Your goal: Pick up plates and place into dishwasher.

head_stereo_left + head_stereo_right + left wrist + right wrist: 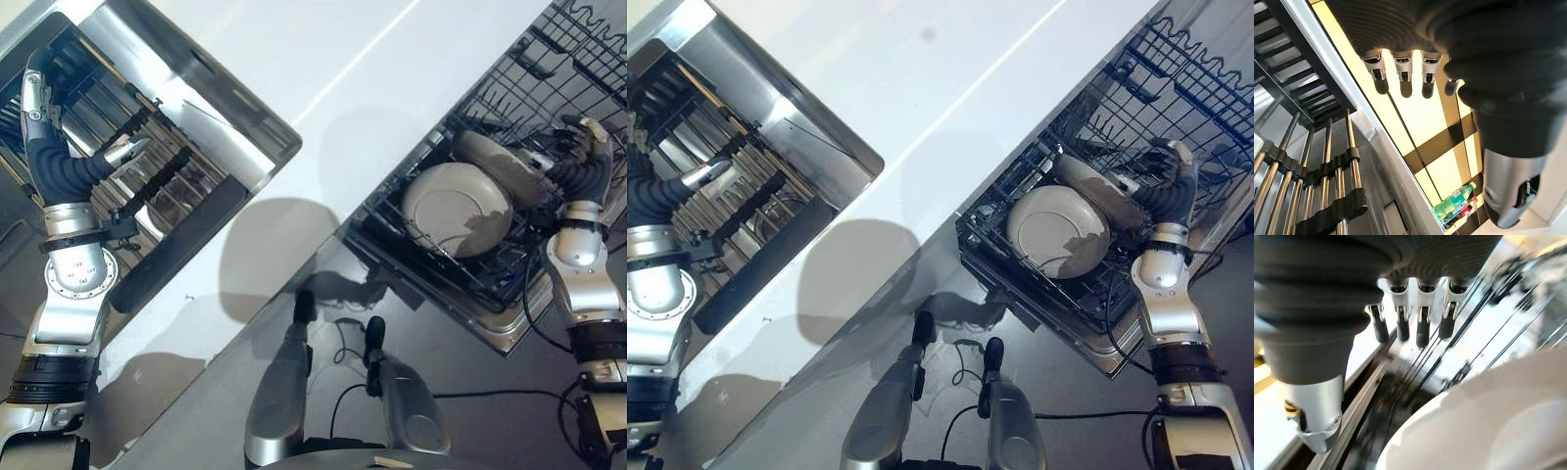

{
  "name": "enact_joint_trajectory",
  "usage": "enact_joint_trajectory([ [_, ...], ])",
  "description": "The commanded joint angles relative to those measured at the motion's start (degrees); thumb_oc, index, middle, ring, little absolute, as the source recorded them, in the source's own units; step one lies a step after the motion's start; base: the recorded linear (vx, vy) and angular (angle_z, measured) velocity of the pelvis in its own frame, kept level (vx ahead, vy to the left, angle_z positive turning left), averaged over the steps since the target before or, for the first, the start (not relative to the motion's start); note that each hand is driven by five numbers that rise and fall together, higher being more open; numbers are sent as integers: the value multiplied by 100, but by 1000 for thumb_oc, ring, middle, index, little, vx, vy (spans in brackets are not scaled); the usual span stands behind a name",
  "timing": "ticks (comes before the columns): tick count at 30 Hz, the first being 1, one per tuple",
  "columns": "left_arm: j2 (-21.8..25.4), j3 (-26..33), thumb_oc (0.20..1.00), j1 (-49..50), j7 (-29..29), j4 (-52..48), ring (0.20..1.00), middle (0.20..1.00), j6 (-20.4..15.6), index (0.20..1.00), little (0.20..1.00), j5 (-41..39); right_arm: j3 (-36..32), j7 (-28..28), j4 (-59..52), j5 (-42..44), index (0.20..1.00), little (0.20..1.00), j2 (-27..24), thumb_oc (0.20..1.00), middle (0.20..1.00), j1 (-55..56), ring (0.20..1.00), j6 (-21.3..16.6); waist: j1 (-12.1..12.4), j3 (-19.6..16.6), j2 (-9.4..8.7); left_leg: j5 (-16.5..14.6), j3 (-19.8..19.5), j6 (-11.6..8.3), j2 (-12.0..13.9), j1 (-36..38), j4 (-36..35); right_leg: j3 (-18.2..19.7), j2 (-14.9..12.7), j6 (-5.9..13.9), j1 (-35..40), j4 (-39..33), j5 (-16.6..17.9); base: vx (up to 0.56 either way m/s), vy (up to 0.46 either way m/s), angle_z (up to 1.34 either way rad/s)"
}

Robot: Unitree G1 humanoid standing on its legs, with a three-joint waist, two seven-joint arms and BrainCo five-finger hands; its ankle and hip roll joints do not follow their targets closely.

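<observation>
Two white plates stand in the dark wire dishwasher rack [549,69] at the right. The larger plate [453,208] faces me. A second plate [498,162] leans tilted just behind it. My right hand [586,157] hangs over the rack beside the tilted plate's far edge. Its fingers [1420,318] are half curled and hold nothing, with a plate's white rim [1474,431] below them. My left hand [39,108] is raised at the far left over a rack of metal rods [147,176]. Its fingers [1403,73] are straight and empty.
A white counter [323,88] runs diagonally between the steel basin [245,117] with the rod rack and the dishwasher. The pulled-out rack's steel front edge [495,328] juts toward me. Bottles stand beyond the steel basin's edge, ahead of the left hand.
</observation>
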Motion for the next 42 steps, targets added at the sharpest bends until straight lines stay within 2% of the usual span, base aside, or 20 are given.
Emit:
enact_joint_trajectory([
  [1,-430,232,1000,168,94,-30,1000,1000,-152,1000,1000,1,-229,-394,-603,-156,1000,1000,-294,1000,1000,60,1000,-142,-285,-366,34,-236,209,5,136,4,133,222,-126,26,-355,144,173,-51,50,-15],
  [8,-606,303,1000,345,-54,9,1000,1000,-215,1000,1000,41,-584,-610,-823,97,1000,1000,-76,1000,1000,422,1000,-182,-440,-509,74,-322,372,22,92,146,136,386,-191,86,-262,26,254,-33,65,-17],
  [11,-775,264,1000,449,-41,41,1000,1000,-282,1000,1000,115,-664,-616,-855,592,1000,1000,155,1000,1000,624,1000,-193,-504,-536,137,-391,432,26,45,167,282,468,-241,94,-247,63,259,0,120,-16],
  [14,-943,141,1000,495,66,56,1000,1000,-321,1000,1000,166,-510,-226,-730,758,1000,1000,331,1000,1000,706,1000,-81,-551,-510,255,-474,471,35,-24,138,497,555,-310,86,-278,139,260,1,172,-18],
  [17,-1027,8,1000,446,185,16,1000,1000,-220,1000,1000,203,-260,-290,-500,1051,1000,1000,442,1000,1000,617,1000,-204,-575,-422,340,-568,520,68,-71,70,698,641,-374,83,-351,222,255,-33,132,-15],
  [21,-1026,-259,1000,178,407,152,1000,1000,-202,1000,1000,256,-109,-786,-76,1334,1000,1000,617,1000,1000,335,1000,-427,-609,-237,436,-605,590,81,-85,-159,872,713,-442,105,-570,338,275,-82,82,-16],
  [26,-1045,-471,1000,-34,696,206,1000,1000,-184,1000,1000,297,-121,-1978,149,1208,1000,1000,754,1000,1000,-48,1000,-595,-632,-40,651,-548,620,132,-157,-364,821,809,-527,162,-872,420,311,-94,100,-4],
  [28,-1052,-502,1000,-43,756,217,1000,1000,-216,1000,1000,257,-168,-2217,171,1167,1000,1000,822,1000,1000,-99,1000,-729,-641,9,731,-528,629,142,-187,-390,786,835,-563,179,-944,436,327,-44,94,-4],
  [30,-1074,-506,1000,-19,752,178,1000,1000,-240,1000,1000,245,-206,-2061,149,1157,1000,1000,832,1000,1000,-108,1000,-650,-648,37,804,-521,619,144,-225,-396,779,857,-602,190,-986,461,330,-6,101,0],
  [35,-1253,-546,1000,-30,698,76,1000,1000,-176,1000,1000,252,-45,-1247,193,1242,1000,1000,692,1000,1000,-323,1000,-298,-683,111,982,-497,604,148,-324,-524,842,966,-688,208,-1211,590,320,19,121,-2],
  [42,-1276,-634,1000,-191,702,38,1000,1000,-44,1000,1000,228,207,-456,287,1556,1000,1000,651,1000,1000,-651,1000,-412,-654,245,1011,-467,623,141,-342,-780,894,1037,-718,265,-1522,696,342,13,32,-4],
])
